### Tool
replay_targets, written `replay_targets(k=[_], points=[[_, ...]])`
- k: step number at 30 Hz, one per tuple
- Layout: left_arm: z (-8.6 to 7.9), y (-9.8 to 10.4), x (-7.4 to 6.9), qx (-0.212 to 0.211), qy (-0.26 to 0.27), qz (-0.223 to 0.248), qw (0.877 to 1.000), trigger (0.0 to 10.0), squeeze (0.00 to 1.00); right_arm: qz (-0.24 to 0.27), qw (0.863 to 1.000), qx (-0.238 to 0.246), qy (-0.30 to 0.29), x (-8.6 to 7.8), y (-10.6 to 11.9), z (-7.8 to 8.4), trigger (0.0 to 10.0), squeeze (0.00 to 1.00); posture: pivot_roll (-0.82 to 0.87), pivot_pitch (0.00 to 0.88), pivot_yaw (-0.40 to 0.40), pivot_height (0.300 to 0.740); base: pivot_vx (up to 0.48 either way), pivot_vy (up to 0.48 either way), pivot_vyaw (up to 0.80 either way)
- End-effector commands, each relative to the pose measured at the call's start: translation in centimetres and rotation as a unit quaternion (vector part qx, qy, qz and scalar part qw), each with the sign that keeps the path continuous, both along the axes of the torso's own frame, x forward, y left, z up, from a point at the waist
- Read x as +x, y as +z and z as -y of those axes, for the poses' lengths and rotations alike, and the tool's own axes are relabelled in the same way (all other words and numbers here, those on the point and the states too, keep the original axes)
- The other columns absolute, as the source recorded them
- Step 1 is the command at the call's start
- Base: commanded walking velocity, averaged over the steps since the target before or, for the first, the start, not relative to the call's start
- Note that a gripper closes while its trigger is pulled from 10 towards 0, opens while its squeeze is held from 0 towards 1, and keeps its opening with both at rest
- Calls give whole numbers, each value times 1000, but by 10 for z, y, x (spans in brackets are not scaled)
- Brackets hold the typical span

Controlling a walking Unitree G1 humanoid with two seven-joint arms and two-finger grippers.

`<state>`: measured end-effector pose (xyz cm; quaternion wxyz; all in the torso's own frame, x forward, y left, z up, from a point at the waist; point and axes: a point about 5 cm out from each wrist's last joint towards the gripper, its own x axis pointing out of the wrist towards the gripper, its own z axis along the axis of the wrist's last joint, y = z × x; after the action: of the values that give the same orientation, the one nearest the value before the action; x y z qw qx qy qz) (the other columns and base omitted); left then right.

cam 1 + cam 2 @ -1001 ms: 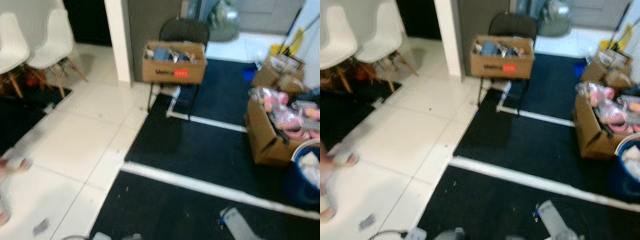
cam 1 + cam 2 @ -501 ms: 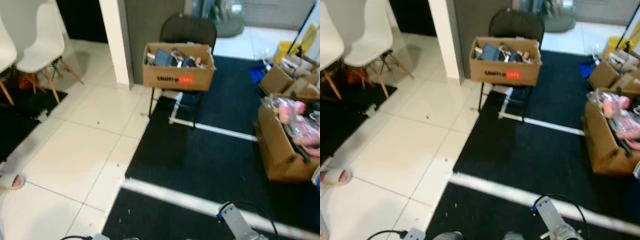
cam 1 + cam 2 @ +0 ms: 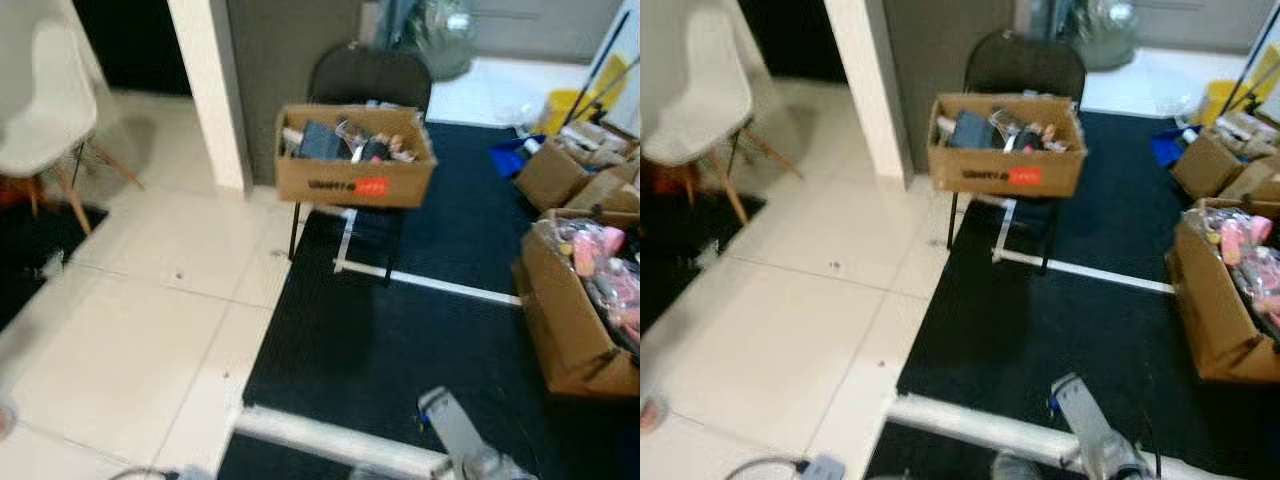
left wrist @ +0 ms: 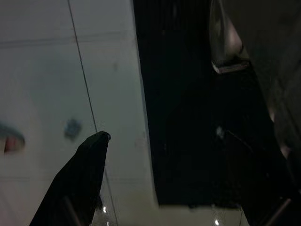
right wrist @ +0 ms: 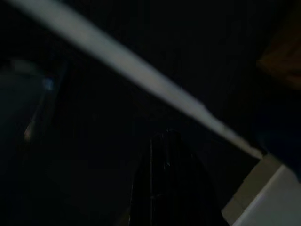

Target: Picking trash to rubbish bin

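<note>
Two small dark specks (image 3: 178, 275) are lying on the white tile floor (image 3: 130, 340), in front of the cardboard box (image 3: 355, 170) and to its left. Whether they are trash cannot be told; they are too small to identify.

The cardboard box is sitting on the seat of a black chair (image 3: 368, 75) and is holding mixed loose items. It serves as the landmark for all positions below.

- A black mat (image 3: 400, 330) is lying under and in front of the box. A white stripe (image 3: 330, 440) is crossing the mat, well nearer the robot than the box.
- A white pillar (image 3: 210, 90) is standing just left of the box.
- A white chair (image 3: 50, 120) is standing well to the left of the box.
- An open carton (image 3: 575, 320) holding pink items is sitting well to the right of the box, and smaller cartons (image 3: 560, 175) are sitting behind that carton.

The right arm (image 3: 1085, 425) is hanging in front of the box, over the mat. The right gripper (image 5: 167, 188) is pointing down at the mat. That view is very dark, and the fingers appear pressed together.

The left gripper (image 4: 174, 188) is hanging over the edge where the tile is meeting the mat. Its fingers (image 4: 82, 183) are spread wide, with nothing between them.
</note>
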<state>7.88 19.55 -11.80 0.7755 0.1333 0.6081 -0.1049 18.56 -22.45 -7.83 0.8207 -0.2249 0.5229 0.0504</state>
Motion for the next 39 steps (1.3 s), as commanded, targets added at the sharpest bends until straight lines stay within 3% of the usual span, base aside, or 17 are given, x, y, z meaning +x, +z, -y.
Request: replay_targets(k=[1,2,5,8,9,11,12,13,14,15,16,19,20,22,25,29,39], points=[[12,0,4,-19,-1,9,1000,10000,0,5,1000,21,-8,1,-1,-9,10000,0,37,14,-1,740,480,0,0],[12,0,4,-19,-1,9,1000,10000,0,5,1000,21,-8,1,-1,-9,10000,0,37,14,-1,740,480,0,0],[13,-1,4,-19,2,9,1000,10000,0,54,995,77,-15,31,12,-27,10000,0,37,14,-1,740,480,0,0],[13,-1,4,-20,3,8,1000,10000,0,113,977,176,-36,67,33,-49,10000,0,37,14,-1,740,480,0,0],[13,-1,4,-20,3,8,1000,10000,0,113,977,176,-36,67,33,-49,10000,0,37,14,-1,740,480,0,0],[12,-1,4,-19,2,8,1000,10000,0,157,944,285,-53,95,56,-69,10000,0,40,20,2,740,480,0,0],[12,-1,4,-19,2,8,1000,10000,0,157,944,285,-53,95,56,-69,10000,0,40,20,2,740,480,0,0],[11,0,5,-18,3,8,1000,10000,0,202,872,442,-50,127,93,-96,10000,0,42,20,0,740,480,0,0],[11,0,5,-18,3,8,1000,10000,0,202,872,442,-50,127,93,-96,10000,0,42,20,0,740,480,0,0],[10,0,6,-17,4,8,1000,10000,0,224,826,516,-29,142,115,-110,10000,0,46,18,-2,740,480,0,0],[10,0,6,-17,4,8,1000,10000,0,224,826,516,-29,142,115,-110,10000,0,46,18,-2,740,480,0,0],[9,0,6,-17,6,10,1000,10000,0,252,784,567,0,157,143,-124,10000,0,52,18,-6,740,480,0,0],[9,0,6,-17,6,10,1000,10000,0,252,784,567,0,157,143,-124,10000,0,52,18,-6,740,480,0,0],[10,0,5,-18,8,10,1000,10000,0,274,764,584,15,167,161,-133,10000,0,56,20,-9,740,480,0,0],[12,-1,2,-19,8,8,1000,10000,0,289,759,584,25,172,170,-138,10000,0,58,23,-8,740,480,0,0],[16,-3,-10,-22,8,-1,1000,10000,0,308,771,557,33,180,181,-143,10000,0,61,29,-7,740,480,0,0],[16,-4,-16,-22,8,-5,1000,10000,0,311,783,538,30,181,180,-141,10000,0,69,40,-7,740,479,0,-640]])
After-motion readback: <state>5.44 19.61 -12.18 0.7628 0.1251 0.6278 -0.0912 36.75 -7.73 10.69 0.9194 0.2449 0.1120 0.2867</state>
